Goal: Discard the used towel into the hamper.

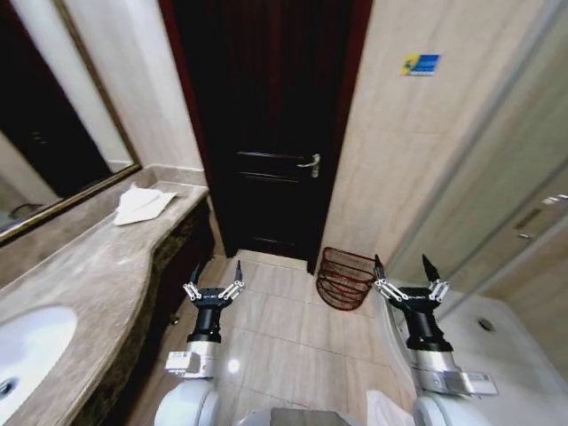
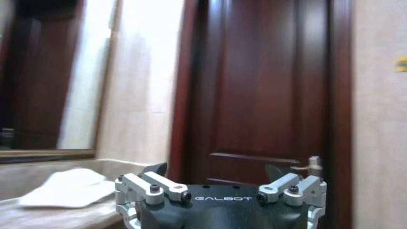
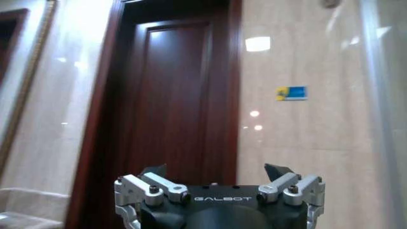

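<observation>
Both grippers, left (image 1: pixel 214 279) and right (image 1: pixel 407 270), hover open-jawed over the floor, hamper (image 1: pixel 345 278) at one o'clock, towel (image 1: pixel 140 205) at ten on the counter (image 1: pixel 98 266).

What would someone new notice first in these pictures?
The dark door straight ahead, with the hamper on the floor beside it. A white towel lies on the counter at left. Low in front, the left gripper and right gripper are both open and hold nothing.
</observation>
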{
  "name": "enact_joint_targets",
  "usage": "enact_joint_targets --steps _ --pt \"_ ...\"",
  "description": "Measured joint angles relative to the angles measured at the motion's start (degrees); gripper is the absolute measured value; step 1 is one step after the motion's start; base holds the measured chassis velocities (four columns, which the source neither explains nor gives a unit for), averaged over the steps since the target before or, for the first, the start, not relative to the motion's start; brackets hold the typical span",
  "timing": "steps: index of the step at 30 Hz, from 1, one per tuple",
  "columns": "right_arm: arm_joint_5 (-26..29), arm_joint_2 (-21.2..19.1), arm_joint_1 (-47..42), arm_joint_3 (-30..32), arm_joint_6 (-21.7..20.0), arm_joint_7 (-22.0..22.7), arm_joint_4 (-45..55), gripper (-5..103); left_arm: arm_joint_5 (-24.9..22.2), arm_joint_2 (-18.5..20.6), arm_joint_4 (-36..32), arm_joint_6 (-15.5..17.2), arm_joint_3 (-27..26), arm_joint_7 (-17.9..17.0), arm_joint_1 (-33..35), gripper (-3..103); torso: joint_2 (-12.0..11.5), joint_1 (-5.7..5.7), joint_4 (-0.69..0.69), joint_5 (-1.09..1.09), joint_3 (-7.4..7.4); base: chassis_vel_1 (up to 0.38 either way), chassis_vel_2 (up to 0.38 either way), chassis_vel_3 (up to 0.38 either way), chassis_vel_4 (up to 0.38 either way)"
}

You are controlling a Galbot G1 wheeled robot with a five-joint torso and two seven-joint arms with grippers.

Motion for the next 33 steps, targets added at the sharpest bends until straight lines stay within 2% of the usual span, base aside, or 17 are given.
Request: enact_joint_targets --steps 9,27,33 --pt "-0.4 0.0 0.0 -0.1 0.2 0.5 -0.2 100 1.6 0.0 0.3 -0.9 -0.9 -2.4 -0.3 100 0.0 0.0 0.01 0.0 0.0 0.103 0.11 0.108 0.099" --pt "-0.6 0.0 0.3 -0.1 -0.4 -0.3 -0.7 100 1.9 0.0 0.9 -0.9 -0.7 -2.1 -0.4 100 0.0 0.0 0.0 0.0 0.0 0.032 0.03 -0.02 -0.023" --pt "-0.1 0.0 0.4 -0.3 0.7 -0.2 -1.3 100 2.2 0.0 1.1 -0.9 -0.7 -2.0 -0.4 100 0.0 0.0 0.0 -0.02 0.0 0.077 0.086 -0.075 -0.088"
